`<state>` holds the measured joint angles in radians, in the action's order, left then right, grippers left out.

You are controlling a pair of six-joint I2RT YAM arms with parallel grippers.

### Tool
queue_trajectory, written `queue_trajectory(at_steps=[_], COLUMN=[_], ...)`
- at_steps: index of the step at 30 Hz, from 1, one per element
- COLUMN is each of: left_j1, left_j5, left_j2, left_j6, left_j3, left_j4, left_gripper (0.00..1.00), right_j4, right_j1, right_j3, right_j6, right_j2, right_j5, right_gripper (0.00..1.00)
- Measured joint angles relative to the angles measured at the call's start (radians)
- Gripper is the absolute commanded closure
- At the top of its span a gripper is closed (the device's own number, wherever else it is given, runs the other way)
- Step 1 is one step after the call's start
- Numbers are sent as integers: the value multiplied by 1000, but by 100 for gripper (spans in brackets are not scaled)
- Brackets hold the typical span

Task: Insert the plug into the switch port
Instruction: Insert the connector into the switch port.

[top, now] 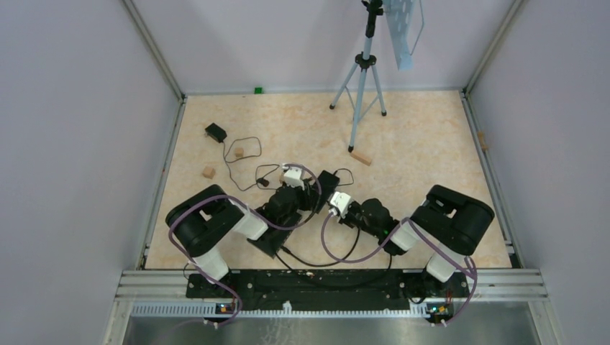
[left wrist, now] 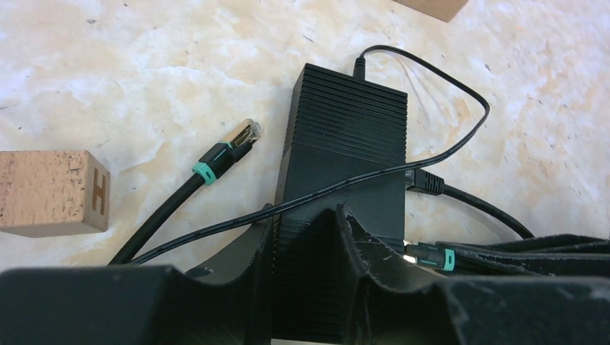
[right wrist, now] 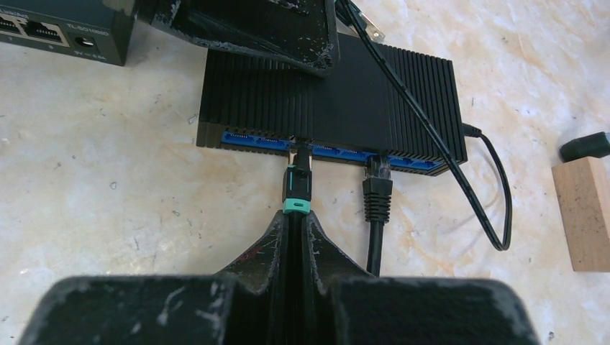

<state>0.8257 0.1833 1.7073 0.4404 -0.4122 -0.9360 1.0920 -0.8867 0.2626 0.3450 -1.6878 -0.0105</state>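
Note:
The black ribbed switch (right wrist: pixel 338 93) lies on the table with its blue port row (right wrist: pixel 244 140) facing my right wrist camera. My right gripper (right wrist: pixel 296 219) is shut on the cable just behind a black plug with a teal ring (right wrist: pixel 297 183). The plug's tip meets a port in the blue row; how deep it sits cannot be told. My left gripper (left wrist: pixel 303 215) is shut on the switch (left wrist: pixel 345 136), one finger over its top and one at its back edge. The teal-ringed plug also shows at the switch's right side in the left wrist view (left wrist: pixel 428 255). From above, both grippers meet at the switch (top: pixel 327 185).
A second black plug (right wrist: pixel 378 188) sits in a port to the right. A loose teal-ringed plug (left wrist: pixel 237 144) and a wooden H block (left wrist: pixel 50 190) lie left of the switch. Another switch (right wrist: pixel 57 29), a wooden block (right wrist: pixel 586 212), a tripod (top: pixel 363 86) and a power adapter (top: pixel 215 132) stand around.

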Motion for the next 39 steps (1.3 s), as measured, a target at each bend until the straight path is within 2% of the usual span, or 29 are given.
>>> queue_trajectory(at_steps=[5,8,10,12,14,16,24,29,37,39], left_j1=[39,41,41,39,35,5,-125,-174,-190,-182], left_j5=[95,84,51,-2,-52,-177,-479,-590,-641,-699], left_j2=[25,22,11,-6,-23,-48,-71,-94,-102,-101], left_j6=[-2,2,2,2,2,2,-13,-39,-58,-44], left_j3=[-12,-14,-16,-16,-17,-27,-109,-130,-142,-142], left_j4=[-21,-14,-3,13,38,101,324,430,480,503], left_gripper=[78,74,68,60,48,43,40,40,41,41], right_j4=[-8,-54,-103,-149,-192,-214,-224,-227,-244,-280], right_j1=[7,7,7,7,5,3,-8,-15,-23,-23], right_j3=[0,0,-6,-26,-47,-60,-79,-79,-75,-54], right_j6=[39,53,56,54,45,32,-21,-50,-106,-122], right_j2=[5,35,72,119,166,195,219,219,224,229], right_j5=[4,13,24,23,13,-6,-67,-121,-157,-154], right_gripper=[100,100,100,100,100,100,100,92,67,60])
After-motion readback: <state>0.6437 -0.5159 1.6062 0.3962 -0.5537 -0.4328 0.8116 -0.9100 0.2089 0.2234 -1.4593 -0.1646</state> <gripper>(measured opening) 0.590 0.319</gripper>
